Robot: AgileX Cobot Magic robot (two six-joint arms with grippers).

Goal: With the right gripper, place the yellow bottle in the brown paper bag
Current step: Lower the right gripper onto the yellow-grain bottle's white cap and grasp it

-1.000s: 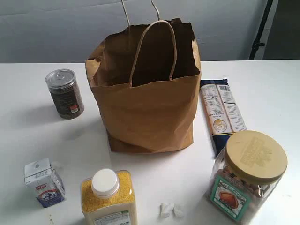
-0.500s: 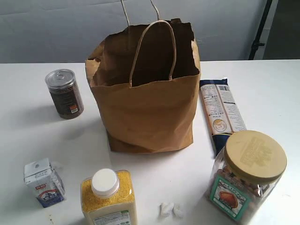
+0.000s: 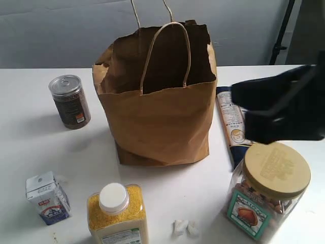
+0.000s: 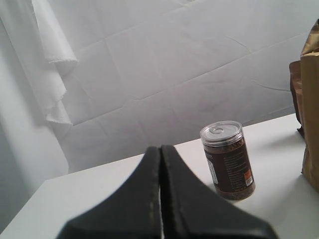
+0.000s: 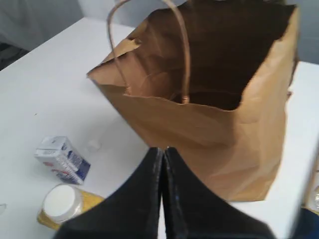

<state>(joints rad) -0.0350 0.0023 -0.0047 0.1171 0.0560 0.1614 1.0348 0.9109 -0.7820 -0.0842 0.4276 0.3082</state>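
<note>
Two right fingers (image 5: 143,199) pressed together, empty, well apart from the upright yellow bottle (image 3: 119,221)

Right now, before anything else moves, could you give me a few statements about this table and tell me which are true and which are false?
1. The yellow bottle is inside the paper bag. False: it stands on the table, in front of the bag.
2. The paper bag is upright with its mouth open. True.
3. The right gripper is shut and holds nothing. True.
4. The dark can lies on its side. False: it stands upright.
</note>
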